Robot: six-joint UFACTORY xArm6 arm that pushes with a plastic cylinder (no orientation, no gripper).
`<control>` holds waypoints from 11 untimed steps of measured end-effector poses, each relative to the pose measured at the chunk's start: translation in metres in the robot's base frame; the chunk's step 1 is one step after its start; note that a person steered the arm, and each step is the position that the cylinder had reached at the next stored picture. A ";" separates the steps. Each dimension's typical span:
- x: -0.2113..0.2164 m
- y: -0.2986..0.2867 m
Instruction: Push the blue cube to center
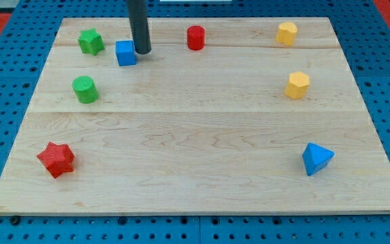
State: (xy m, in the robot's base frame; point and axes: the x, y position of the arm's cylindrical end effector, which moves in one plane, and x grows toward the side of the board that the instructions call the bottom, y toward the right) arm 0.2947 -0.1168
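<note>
a pale wooden board (195, 149) of joined planks with visible grain lies on a blue pegboard surface (384, 74). the blocks look ribbed, like layered plastic. a green star (91, 42) sits at the view's top left, a green cylinder (84, 89) below it, and a red star (56, 159) at the view's lower left. a red cylinder (195, 37) stands near the top middle. two yellow faceted blocks (286, 32) (297, 85) sit toward the view's right, and a blue triangular block (316, 158) lies at the lower right.

the blue cube (125, 53) is in the upper left part of the board, between the green star and red cylinder. my tip (141, 51), a plain dark rod with nothing to clasp, stands just beside the cube's right face, seemingly touching it.
</note>
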 end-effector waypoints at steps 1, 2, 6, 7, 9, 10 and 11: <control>-0.028 -0.002; -0.038 -0.043; 0.054 -0.009; 0.051 0.021; 0.065 0.064; 0.092 0.064; 0.105 0.068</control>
